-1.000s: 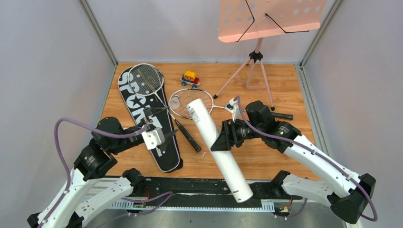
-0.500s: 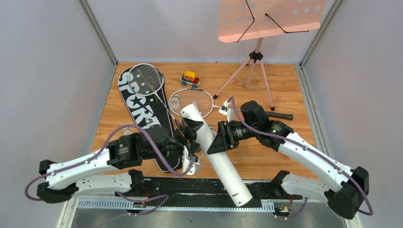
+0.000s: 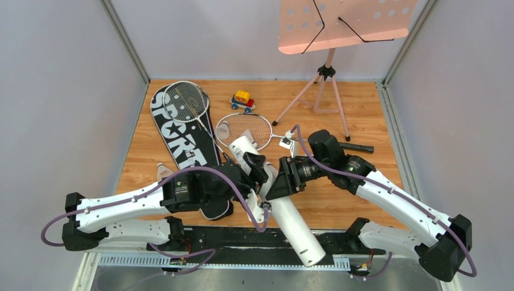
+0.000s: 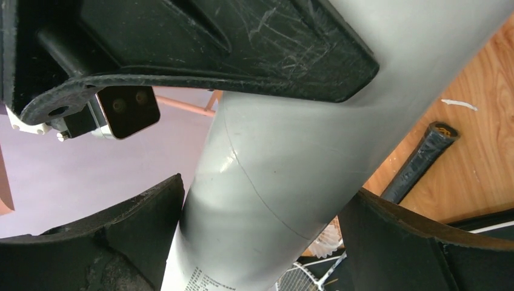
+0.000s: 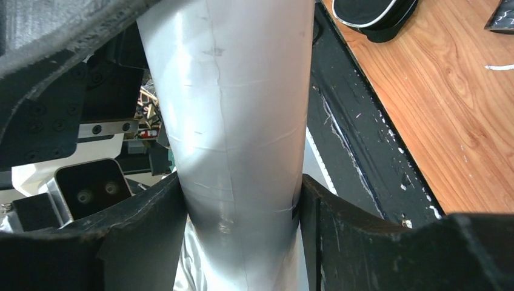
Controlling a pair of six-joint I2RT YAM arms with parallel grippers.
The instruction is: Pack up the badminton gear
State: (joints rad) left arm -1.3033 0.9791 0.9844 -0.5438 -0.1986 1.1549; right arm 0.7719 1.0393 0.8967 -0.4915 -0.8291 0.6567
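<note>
The white tube (image 3: 292,223) slants in the air from above the table's middle down past the near edge. My right gripper (image 3: 279,180) is shut on it, with both pads pressed against its sides (image 5: 239,206). My left gripper (image 3: 257,171) stands open astride the tube's upper part (image 4: 267,218), and a gap shows at its right finger (image 4: 418,248). The black SPORT bag (image 3: 179,143) lies at the left with one racket (image 3: 185,100) on it. A second racket (image 3: 245,127) lies mid-table with a shuttlecock (image 3: 223,129) on its strings. Another shuttlecock (image 3: 163,171) sits left of the bag.
A small toy car (image 3: 242,100) stands behind the rackets. The pink music stand (image 3: 330,73) rises at the back right on its tripod. A black racket handle (image 3: 359,147) lies beside my right arm. Grey walls close in the left, right and back.
My left arm swung right from the bag to the tube, and its jaws opened wide around it. The right gripper kept its hold, and the tube shifted slightly toward the near edge.
</note>
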